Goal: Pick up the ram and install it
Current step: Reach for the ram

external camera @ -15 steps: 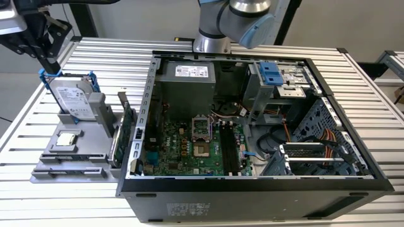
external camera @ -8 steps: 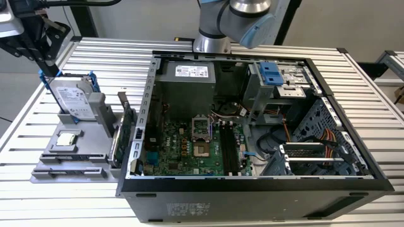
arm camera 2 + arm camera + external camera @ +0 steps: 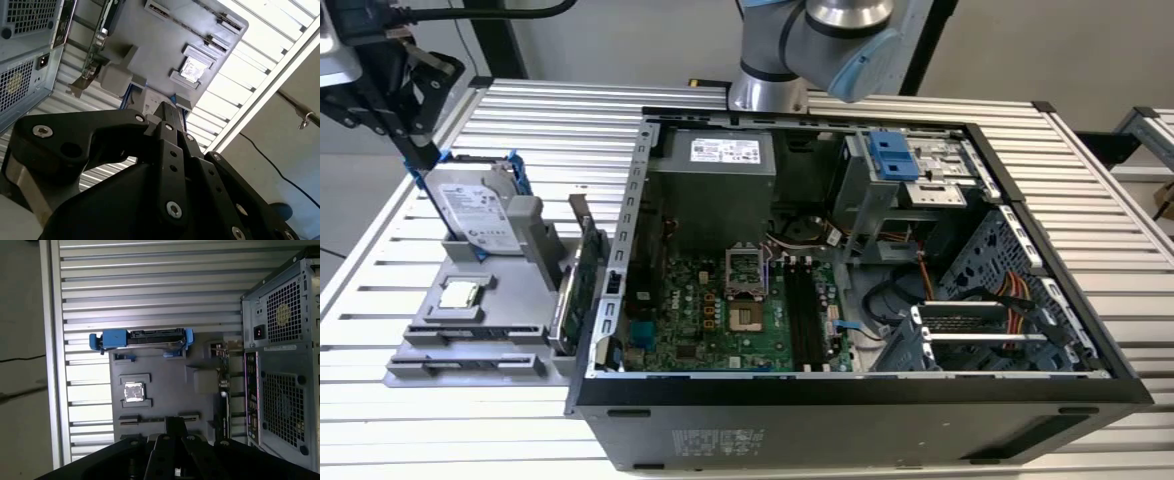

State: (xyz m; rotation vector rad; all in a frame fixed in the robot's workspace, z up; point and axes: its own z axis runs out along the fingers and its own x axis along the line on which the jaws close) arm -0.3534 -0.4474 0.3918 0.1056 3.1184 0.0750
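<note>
The ram stands on edge in the parts holder. My gripper point(image 3: 416, 150) hangs high over the middle of the grey parts holder point(image 3: 494, 345), at the exterior view's left, on the near side of the upright silver hard drive point(image 3: 474, 210) in its blue frame. In both wrist views the black fingertips point(image 3: 169, 107) point(image 3: 175, 421) lie pressed together, and I see nothing between them. Below them lies the holder point(image 3: 165, 385), carrying the hard drive point(image 3: 145, 338) and a square silver processor point(image 3: 134, 391). The open computer case point(image 3: 854, 385) shows the motherboard point(image 3: 707, 320) and its black slots point(image 3: 803, 310).
A green circuit card point(image 3: 587, 265) stands on edge between the holder and the case wall. The case's rear panel point(image 3: 285, 365) rises close beside the holder. Everything rests on a slatted metal table point(image 3: 560, 120); its edge point(image 3: 50, 340) runs near the holder.
</note>
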